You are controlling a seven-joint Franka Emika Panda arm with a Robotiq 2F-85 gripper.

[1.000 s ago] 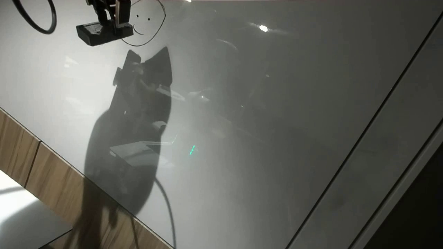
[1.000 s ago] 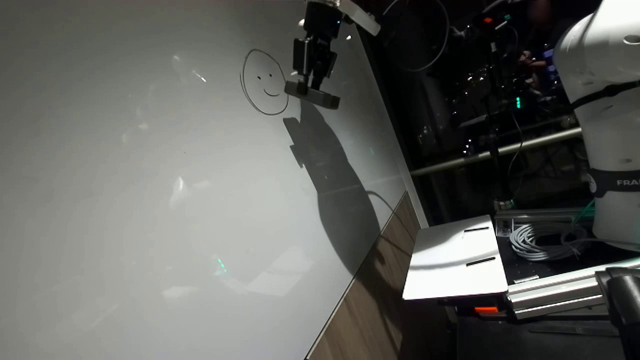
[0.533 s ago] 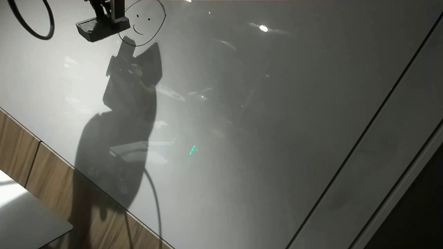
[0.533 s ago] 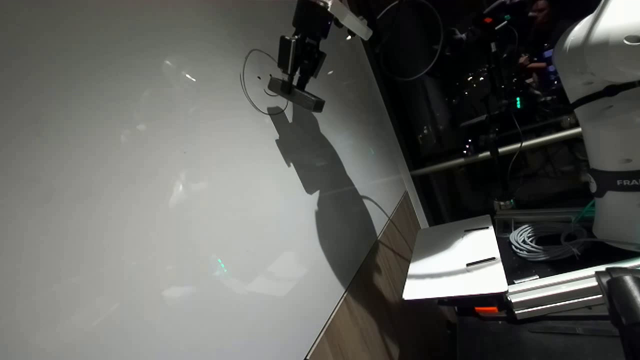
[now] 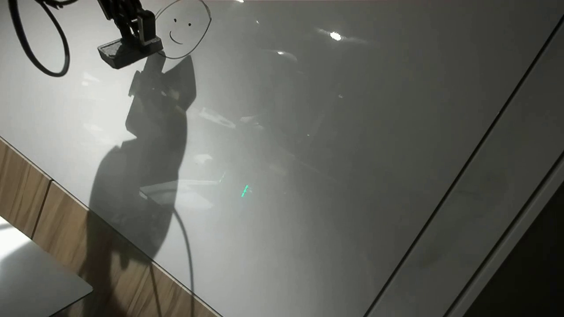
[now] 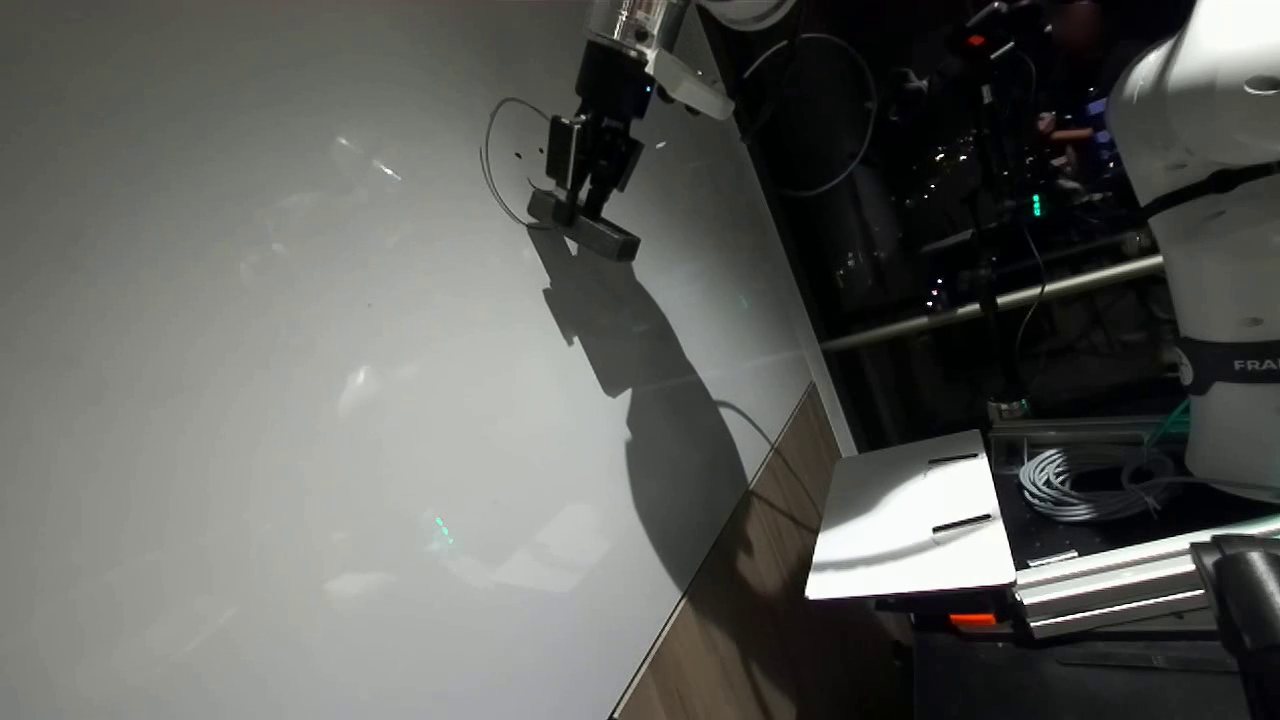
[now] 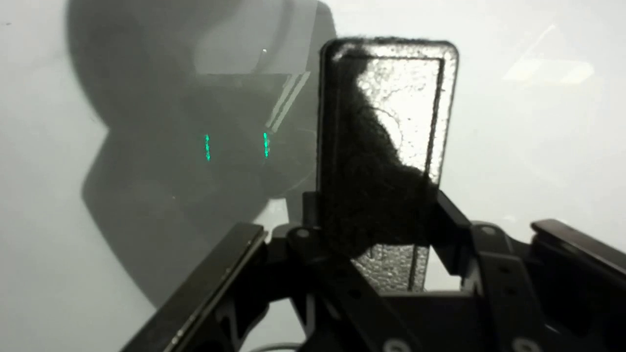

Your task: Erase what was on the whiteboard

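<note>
The whiteboard is a large glossy grey-white panel in both exterior views and behind everything in the wrist view. A thin black smiley face is drawn on it; in an exterior view the gripper and eraser cover the right part of the drawing. My gripper is shut on a dark rectangular eraser, held across its middle, also in the wrist view. The eraser is beside the face's lower edge. I cannot tell whether it touches the board.
A brown wood-grain strip runs along the board's edge. A white plate and coiled grey cable lie near the robot base. A black cable loop hangs by the arm, whose shadow falls on the board.
The gripper with the eraser has moved left and lower in an exterior view, and its shadow now lies closer to the eraser. The drawn face looks the same.
</note>
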